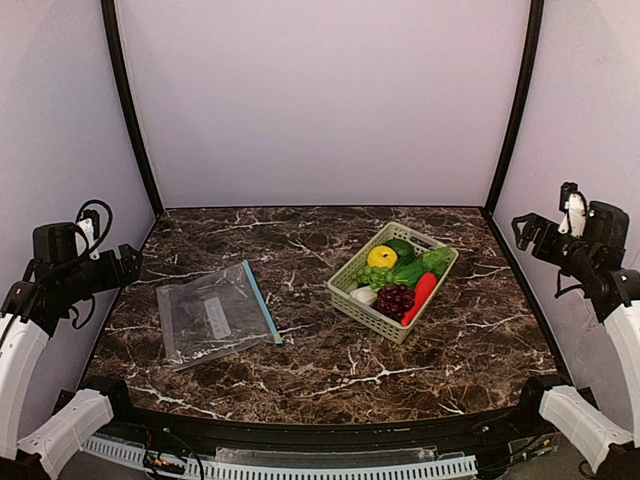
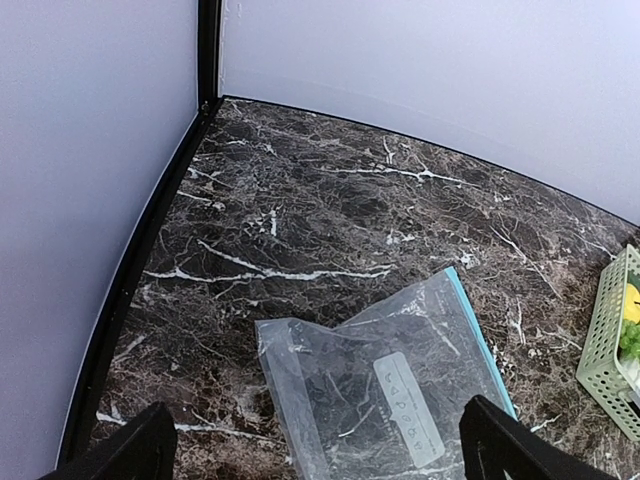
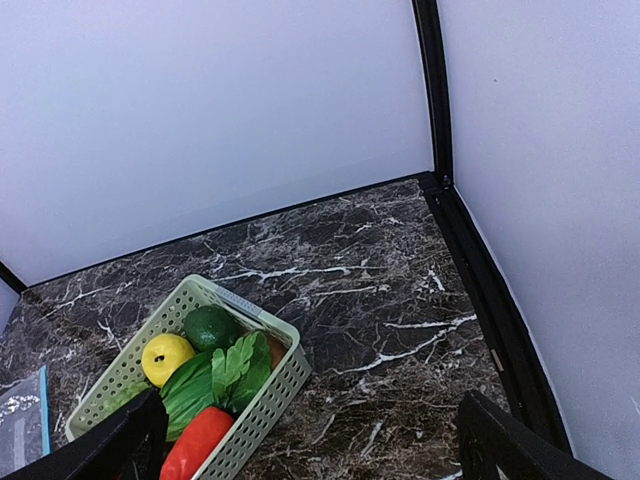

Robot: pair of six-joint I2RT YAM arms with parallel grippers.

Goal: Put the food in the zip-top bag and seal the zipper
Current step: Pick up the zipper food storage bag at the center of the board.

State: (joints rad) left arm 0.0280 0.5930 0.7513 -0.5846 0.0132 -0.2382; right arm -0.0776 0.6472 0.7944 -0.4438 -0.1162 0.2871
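Observation:
The clear zip-top bag (image 1: pixel 212 316) lies flat on the left of the marble table, its teal-blue zipper (image 1: pixel 262 302) along the right edge; it also shows in the left wrist view (image 2: pixel 385 395). The food sits in a pale green lattice basket (image 1: pixel 368 305): yellow lemon (image 1: pixel 381 257), red pepper (image 1: pixel 424 291), purple grapes (image 1: pixel 394 299), leafy green (image 1: pixel 424 264), white bulb (image 1: pixel 364 295). The lemon (image 3: pixel 165 356), leafy green (image 3: pixel 228 375) and pepper (image 3: pixel 197 443) show in the right wrist view. My left gripper (image 2: pixel 315 455) is open and empty, raised left of the bag. My right gripper (image 3: pixel 310 450) is open and empty, raised at the far right.
Pale walls with black corner posts (image 1: pixel 128 105) enclose the table on three sides. A dark green round fruit (image 3: pixel 211 326) lies at the basket's far corner. Bare marble (image 1: pixel 350 375) stretches between bag and basket and along the front.

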